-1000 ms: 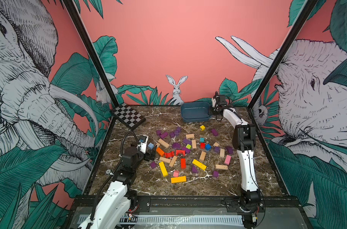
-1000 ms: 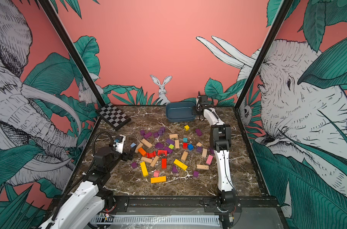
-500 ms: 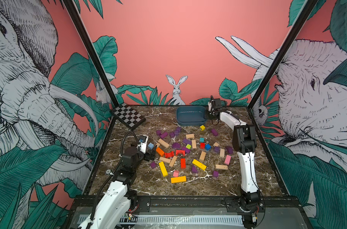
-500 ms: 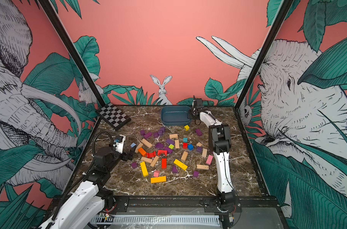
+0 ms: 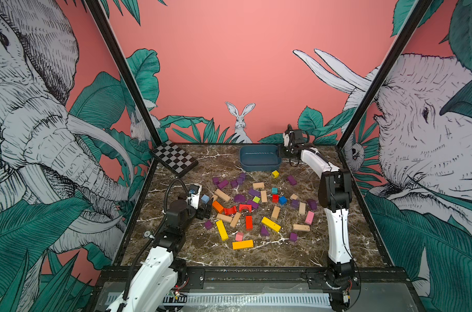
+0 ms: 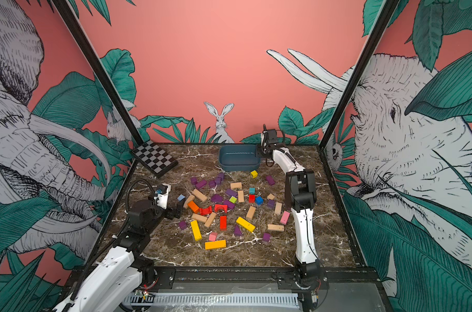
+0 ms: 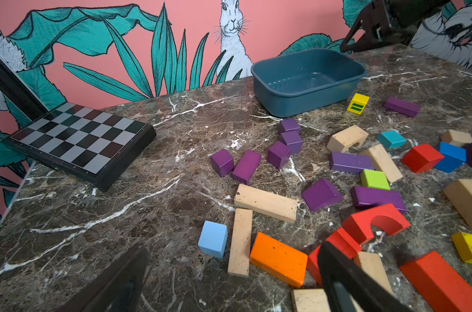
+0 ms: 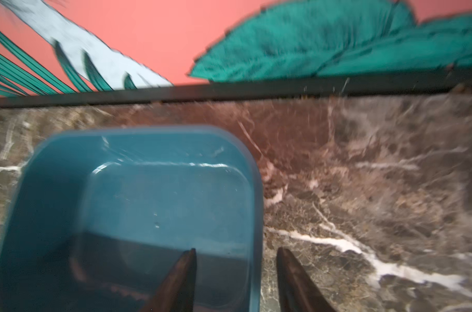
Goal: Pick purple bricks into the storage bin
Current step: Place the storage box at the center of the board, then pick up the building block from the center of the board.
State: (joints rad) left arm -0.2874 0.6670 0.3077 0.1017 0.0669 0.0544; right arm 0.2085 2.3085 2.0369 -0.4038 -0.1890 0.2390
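Glossy brown marble tabletop (image 5: 337, 251), veined white, lies under pink jungle-painted walls. The storage bin (image 5: 259, 166), a smooth dark blue plastic tub with rounded corners, sits at the far edge. The purple bricks (image 5: 222, 184), matte painted wooden cubes and short bars, lie scattered just nearer than the bin. The right gripper (image 8: 237, 250) is unclenched, its tapered black fingers straddling the bin's side wall. The left gripper (image 7: 232, 245), well apart from the bin, gapes wide, grasping nothing.

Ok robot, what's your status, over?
Left pincer open, beside the mixed blocks. Right pincer open, astride the storage bin rim. Bin empty, purple bricks all on table. Yellow cube sits near bin.
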